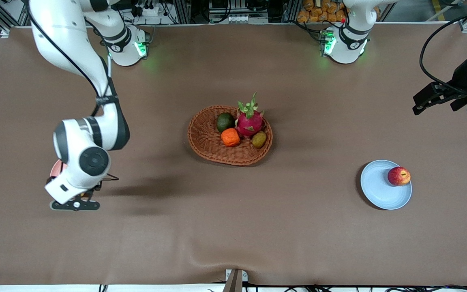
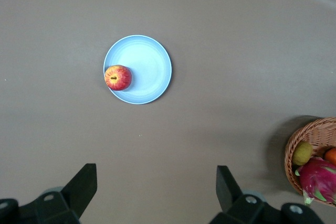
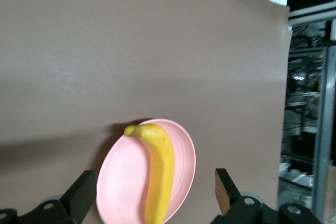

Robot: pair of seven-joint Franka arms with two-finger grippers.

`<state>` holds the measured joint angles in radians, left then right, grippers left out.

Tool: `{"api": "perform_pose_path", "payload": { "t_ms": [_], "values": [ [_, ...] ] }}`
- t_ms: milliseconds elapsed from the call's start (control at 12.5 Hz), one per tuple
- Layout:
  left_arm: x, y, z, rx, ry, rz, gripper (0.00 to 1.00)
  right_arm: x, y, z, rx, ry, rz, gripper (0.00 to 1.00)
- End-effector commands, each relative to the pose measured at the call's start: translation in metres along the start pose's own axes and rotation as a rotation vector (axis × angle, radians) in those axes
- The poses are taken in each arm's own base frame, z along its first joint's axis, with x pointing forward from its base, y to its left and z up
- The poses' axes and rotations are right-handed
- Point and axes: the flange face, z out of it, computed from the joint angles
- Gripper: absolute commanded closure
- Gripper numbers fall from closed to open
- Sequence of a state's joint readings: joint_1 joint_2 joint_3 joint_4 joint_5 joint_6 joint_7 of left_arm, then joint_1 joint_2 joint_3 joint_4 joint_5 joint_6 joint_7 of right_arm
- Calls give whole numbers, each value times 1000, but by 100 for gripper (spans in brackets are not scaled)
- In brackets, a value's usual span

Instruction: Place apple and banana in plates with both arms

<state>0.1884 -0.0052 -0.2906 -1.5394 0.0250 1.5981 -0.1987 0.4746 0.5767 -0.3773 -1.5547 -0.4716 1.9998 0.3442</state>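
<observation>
Lying lengthwise — banana point(image 3: 160, 174) across pink plate point(image 3: 118, 182).

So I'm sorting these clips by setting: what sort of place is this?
Most likely a robotics lab, not a kitchen: a brown-covered table with two arms bolted along one edge, metal framing and cables past the edge, and staged props, a fruit basket and a blue plate.

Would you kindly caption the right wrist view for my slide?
Banana lying in the pink plate, right gripper open above it.
</observation>
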Motion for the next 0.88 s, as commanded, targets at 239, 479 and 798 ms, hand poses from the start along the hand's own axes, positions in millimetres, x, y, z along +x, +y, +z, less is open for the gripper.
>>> {"api": "perform_pose_path", "payload": {
  "t_ms": [239, 479, 798],
  "values": [
    [-4, -2, -12, 22, 18, 20, 0, -57, 71, -63, 274, -31, 38, 0],
    [-7, -13, -5, 30, -23, 10, 0, -84, 115, -102, 384, -84, 80, 0],
    [-4, -14, -3, 28, -31, 9, 0, -114, 174, -123, 526, -135, 105, 0]
  ]
}}
